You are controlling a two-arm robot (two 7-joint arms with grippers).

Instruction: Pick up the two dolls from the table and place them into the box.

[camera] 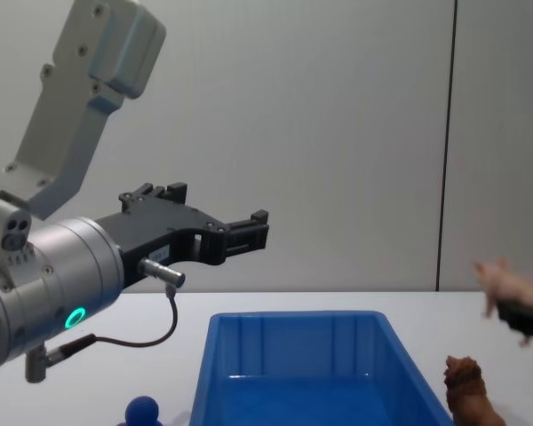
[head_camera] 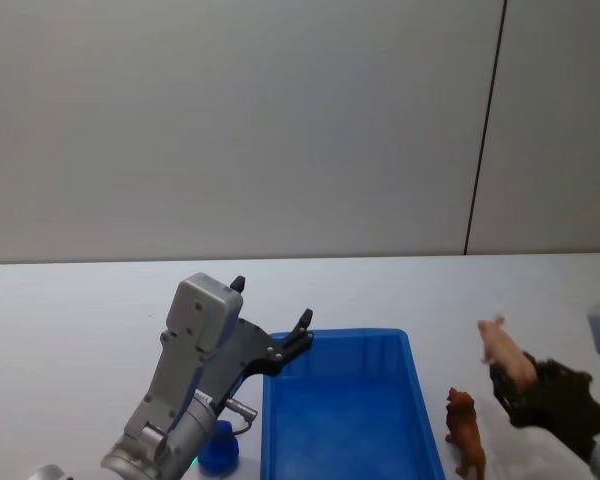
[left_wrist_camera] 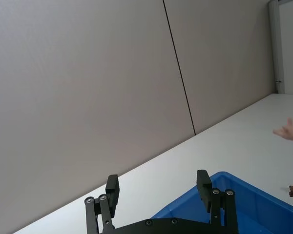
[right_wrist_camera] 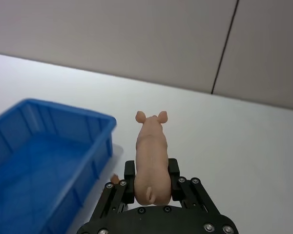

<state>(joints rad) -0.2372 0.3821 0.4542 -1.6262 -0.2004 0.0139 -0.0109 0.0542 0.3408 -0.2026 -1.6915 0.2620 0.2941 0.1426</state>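
A pink pig doll [right_wrist_camera: 151, 151] is pinched by its rear, snout pointing away, in my right gripper [right_wrist_camera: 152, 171], which hangs above the table [head_camera: 80, 320] to the right of the box [head_camera: 340, 420]. The box is a bright blue open bin with nothing in it that I can see. A shaggy reddish-brown doll [head_camera: 465, 430] stands on the table between the box and my right gripper [head_camera: 510, 378]. A deep blue doll [head_camera: 220, 450] with a round head sits left of the box, below my left arm. My left gripper [head_camera: 272, 302] is open and holds nothing, raised over the box's left rear corner.
A grey wall with a dark vertical seam [head_camera: 485, 130] runs behind the table. White tabletop stretches behind the box and to both sides of it.
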